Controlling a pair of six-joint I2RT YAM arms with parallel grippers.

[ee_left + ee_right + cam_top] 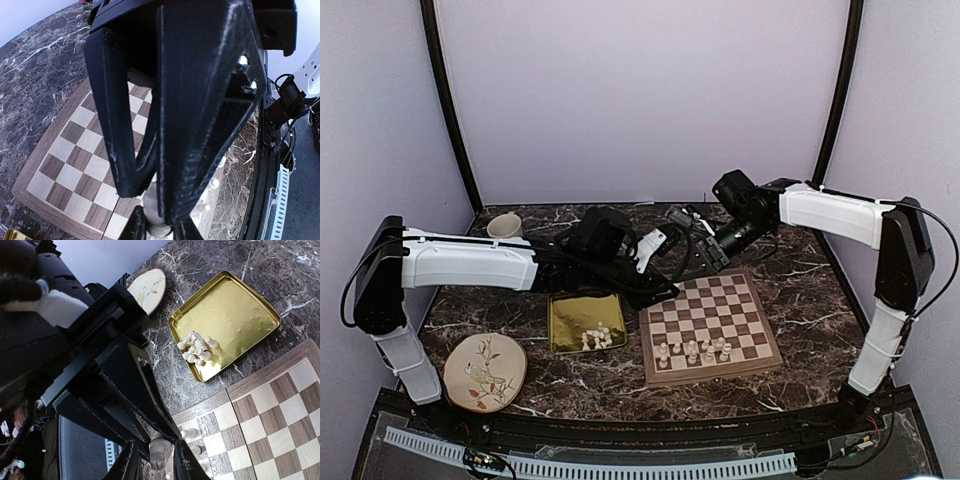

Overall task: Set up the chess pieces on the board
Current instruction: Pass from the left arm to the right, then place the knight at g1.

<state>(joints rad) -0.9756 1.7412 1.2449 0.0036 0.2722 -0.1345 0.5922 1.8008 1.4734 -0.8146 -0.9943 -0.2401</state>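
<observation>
the left tool [159, 229] was nearly closed, its fingertips clamped on one cream chess piece [156, 217]. the right tool [156, 464] stood tip to tip with it, jaws narrow on either side of the same piece. whether its pads pressed the piece could not be told. both tools were raised above the left part of the board [720, 300], towards its far corner.

the board lay flat on the tabletop [800, 290], right of centre. a loose row of cream pieces [692, 350] stood upright on the squares along its near edge.

a gold tray [235, 295] lay just beside the board's left edge, apart from it. a small heap of cream pieces [196, 347] lay toppled together in the tray's near corner on the board side.

a round plate [510, 385] with a bird drawing lay further left, close to the left arm's base. a cream cup [504, 226] stood at the far left of the tabletop, well apart from the board.
</observation>
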